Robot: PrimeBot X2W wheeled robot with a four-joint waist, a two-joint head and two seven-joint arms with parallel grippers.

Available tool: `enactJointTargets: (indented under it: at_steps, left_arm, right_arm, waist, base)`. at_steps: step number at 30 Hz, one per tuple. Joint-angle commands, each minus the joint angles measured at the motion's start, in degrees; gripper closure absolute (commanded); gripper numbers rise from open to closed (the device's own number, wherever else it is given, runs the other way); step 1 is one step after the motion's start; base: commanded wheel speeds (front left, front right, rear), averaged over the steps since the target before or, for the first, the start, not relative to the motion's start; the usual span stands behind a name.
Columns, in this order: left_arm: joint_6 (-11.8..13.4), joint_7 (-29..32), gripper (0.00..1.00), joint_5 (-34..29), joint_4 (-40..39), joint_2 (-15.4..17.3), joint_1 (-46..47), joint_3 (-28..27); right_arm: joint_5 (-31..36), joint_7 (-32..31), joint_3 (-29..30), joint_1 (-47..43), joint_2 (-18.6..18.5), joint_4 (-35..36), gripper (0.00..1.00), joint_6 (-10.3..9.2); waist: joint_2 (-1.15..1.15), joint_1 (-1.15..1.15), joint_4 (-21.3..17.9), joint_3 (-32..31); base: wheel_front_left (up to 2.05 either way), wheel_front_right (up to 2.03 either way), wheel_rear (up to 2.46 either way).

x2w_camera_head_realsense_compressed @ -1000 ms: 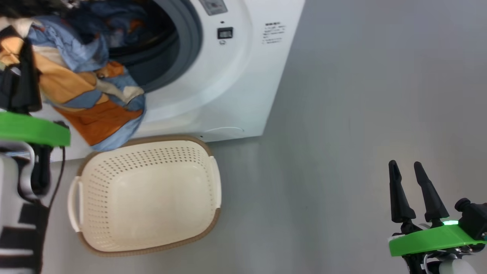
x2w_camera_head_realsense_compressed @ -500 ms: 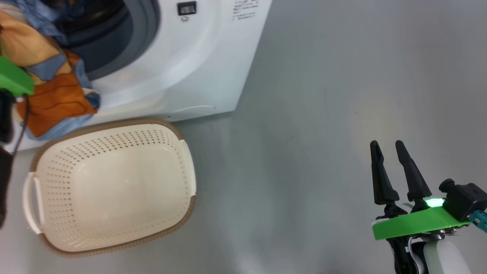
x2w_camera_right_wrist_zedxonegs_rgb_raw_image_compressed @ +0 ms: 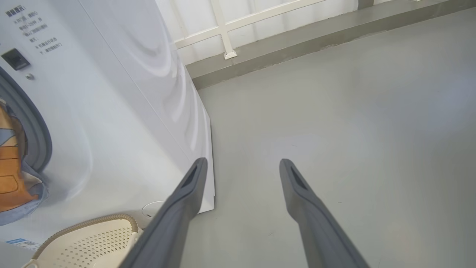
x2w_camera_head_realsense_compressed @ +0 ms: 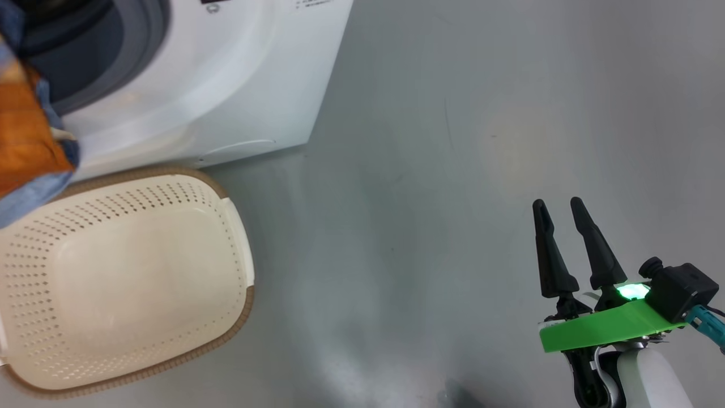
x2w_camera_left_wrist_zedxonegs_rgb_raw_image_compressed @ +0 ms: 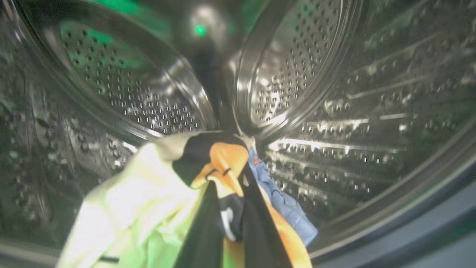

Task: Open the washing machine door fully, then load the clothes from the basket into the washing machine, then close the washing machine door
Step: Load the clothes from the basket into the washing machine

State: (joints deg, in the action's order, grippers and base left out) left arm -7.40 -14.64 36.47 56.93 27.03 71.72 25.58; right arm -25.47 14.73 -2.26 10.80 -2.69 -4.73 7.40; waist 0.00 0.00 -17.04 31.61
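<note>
washing machine point(x2w_camera_head_realsense_compressed: 187, 85): big white front-loader, far left, mouth open. Grey rubber ring point(x2w_camera_head_realsense_compressed: 144, 48) round the mouth, steel perforated drum point(x2w_camera_left_wrist_zedxonegs_rgb_raw_image_compressed: 327, 111) inside, small blue label point(x2w_camera_right_wrist_zedxonegs_rgb_raw_image_compressed: 21, 243) at a low corner.

clothes point(x2w_camera_head_realsense_compressed: 22, 141): one bunched bundle, orange + lt blue + cream w/ black patch. Front end is inside drum, pinched btwn fingers of left gripper point(x2w_camera_left_wrist_zedxonegs_rgb_raw_image_compressed: 228, 175). Other end hangs out of the mouth, down over white front, above basket's far-left rim.

basket point(x2w_camera_head_realsense_compressed: 241, 317): small, cream plastic, perforated walls, brown woven-look rim, white side handle. Upright, near left, just in front of machine's base, bare bottom showing.
</note>
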Motion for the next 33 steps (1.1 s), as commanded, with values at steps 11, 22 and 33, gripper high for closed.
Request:
enactJointTargets:
  at_steps: [11,22,33]
  left_arm:
    - [0.67,-0.36,1.00,-14.10,-20.49,1.99,0.85,-19.05]
    - [-0.04,-0.36,0.00,-16.80,-13.01,-0.84,-3.00,-22.56]
    - [-0.08,-0.36,0.00,-13.25,-11.63,-2.58,-5.80,-20.31]
  right_arm:
    - [-1.85,0.27,-1.89,1.60,-0.20,1.97,0.00,0.09]
    - [-1.82,0.27,-2.22,1.65,-0.20,2.00,0.00,0.09]
    - [-1.30,0.27,-2.14,1.85,-0.19,1.85,0.00,0.09]
  waist:
    - [0.00,0.00,-0.43,3.31]
    - [0.00,0.00,0.03,3.02]
    - [0.00,0.00,1.43,2.36]
  base:
    - [0.00,0.00,0.00]
    - [0.00,0.00,0.00]
    - [0.00,0.00,0.00]
